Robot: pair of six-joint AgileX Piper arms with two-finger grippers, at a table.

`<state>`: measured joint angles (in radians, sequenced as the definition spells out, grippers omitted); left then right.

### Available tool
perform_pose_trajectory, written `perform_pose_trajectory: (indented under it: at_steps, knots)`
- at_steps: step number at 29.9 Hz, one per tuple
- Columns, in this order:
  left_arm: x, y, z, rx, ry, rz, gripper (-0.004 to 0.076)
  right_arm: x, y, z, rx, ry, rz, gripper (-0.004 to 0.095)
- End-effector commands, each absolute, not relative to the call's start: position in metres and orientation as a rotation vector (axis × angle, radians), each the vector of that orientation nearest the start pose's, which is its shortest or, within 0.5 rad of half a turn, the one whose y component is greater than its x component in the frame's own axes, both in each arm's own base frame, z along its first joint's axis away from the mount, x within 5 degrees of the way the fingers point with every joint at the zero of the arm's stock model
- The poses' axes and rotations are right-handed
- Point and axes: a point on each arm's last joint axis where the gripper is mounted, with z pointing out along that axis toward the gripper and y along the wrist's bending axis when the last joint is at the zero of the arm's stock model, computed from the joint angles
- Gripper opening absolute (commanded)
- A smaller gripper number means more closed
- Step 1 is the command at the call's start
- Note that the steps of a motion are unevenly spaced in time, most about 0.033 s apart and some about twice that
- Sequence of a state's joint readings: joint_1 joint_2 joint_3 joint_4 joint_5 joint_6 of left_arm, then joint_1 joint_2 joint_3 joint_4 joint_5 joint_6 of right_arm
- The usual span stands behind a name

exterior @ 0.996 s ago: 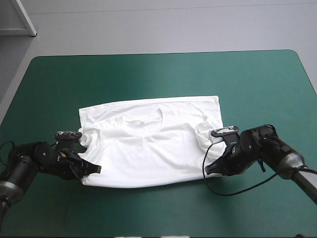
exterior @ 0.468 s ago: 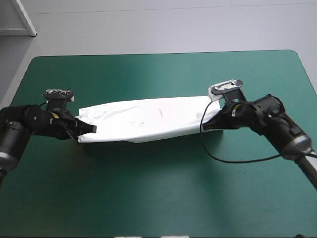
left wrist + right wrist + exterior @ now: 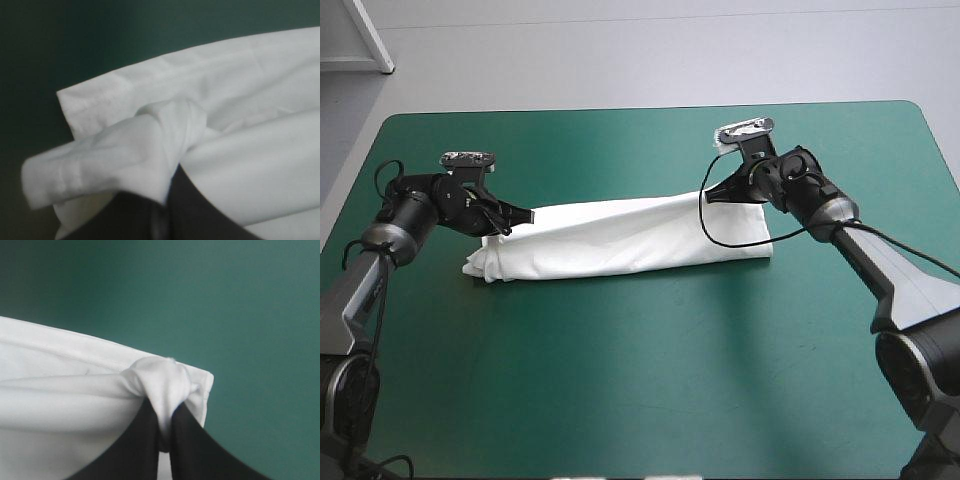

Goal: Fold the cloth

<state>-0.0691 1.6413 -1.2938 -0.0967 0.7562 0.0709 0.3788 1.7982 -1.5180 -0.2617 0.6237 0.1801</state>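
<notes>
While left fingers [image 3: 200, 220] and right fingers [image 3: 197, 455] pinch its ends, the T-shirt [image 3: 630, 240] seemingly lies folded lengthwise.

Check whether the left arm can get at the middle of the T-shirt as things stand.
Probably not yet. The left hand is shut on the left end of the T-shirt, so it would have to let go first. Nothing lies on or over the middle, so the way there looks free.
</notes>
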Motion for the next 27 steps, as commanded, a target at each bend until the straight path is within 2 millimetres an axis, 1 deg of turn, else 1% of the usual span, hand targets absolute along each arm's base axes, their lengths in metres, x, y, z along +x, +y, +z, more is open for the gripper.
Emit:
perform_pose_trajectory:
  at_steps: [1,5,6,7,8,9,10,12,14,15,16,18,19,20,22,24,26,27]
  knots:
    - [0.364,-0.031,0.293,0.112,2.478,-0.075,-0.0010,0.400,0.139,0.318,-0.418,2.193,-0.023,-0.0014]
    - [0.372,-0.031,0.281,0.112,2.491,-0.072,-0.0010,0.411,0.144,0.299,-0.432,2.206,-0.016,-0.0012]
    - [0.374,-0.032,0.279,0.111,2.485,-0.071,-0.0009,0.413,0.146,0.293,-0.430,2.212,-0.005,0.0003]
    - [0.375,-0.032,0.279,0.110,2.477,-0.071,-0.0008,0.413,0.147,0.293,-0.419,2.211,0.014,0.0029]
    - [0.375,-0.032,0.279,0.110,2.471,-0.071,0.0000,0.415,0.148,0.290,-0.416,2.214,0.026,0.0084]
    - [0.376,-0.032,0.279,0.109,2.463,-0.071,0.0023,0.415,0.149,0.290,-0.422,2.211,0.033,0.0161]
    - [0.376,-0.032,0.280,0.109,2.461,-0.071,0.0050,0.415,0.150,0.290,-0.425,2.204,0.037,0.0258]
    - [0.375,-0.032,0.281,0.109,2.455,-0.071,0.0148,0.415,0.150,0.290,-0.425,2.201,0.038,0.0477]
    - [0.373,-0.031,0.286,0.109,2.447,-0.071,0.0265,0.415,0.149,0.295,-0.437,2.184,0.020,0.0633]
    - [0.372,-0.031,0.288,0.109,2.448,-0.072,0.0322,0.413,0.148,0.301,-0.437,2.170,0.018,0.0689]
    - [0.371,-0.031,0.290,0.110,2.447,-0.072,0.0365,0.411,0.147,0.306,-0.433,2.159,0.020,0.0715]
    - [0.368,-0.031,0.302,0.110,2.426,-0.073,0.0449,0.404,0.144,0.321,-0.423,2.130,0.024,0.0724]
    - [0.366,-0.031,0.309,0.111,2.415,-0.074,0.0476,0.400,0.142,0.330,-0.417,2.115,0.026,0.0724]
    - [0.365,-0.031,0.315,0.111,2.408,-0.074,0.0487,0.396,0.141,0.337,-0.412,2.105,0.027,0.0724]
    - [0.361,-0.031,0.332,0.113,2.387,-0.076,0.0487,0.385,0.136,0.354,-0.391,2.093,0.029,0.0722]
    - [0.354,-0.032,0.348,0.104,2.386,-0.104,0.0482,0.376,0.131,0.365,-0.372,2.106,0.023,0.0722]
    - [0.347,-0.035,0.362,0.085,2.377,-0.173,0.0449,0.367,0.125,0.372,-0.355,2.135,0.009,0.0722]
    - [0.344,-0.038,0.366,0.083,2.378,-0.215,0.0418,0.364,0.121,0.373,-0.337,2.163,0.010,0.0722]
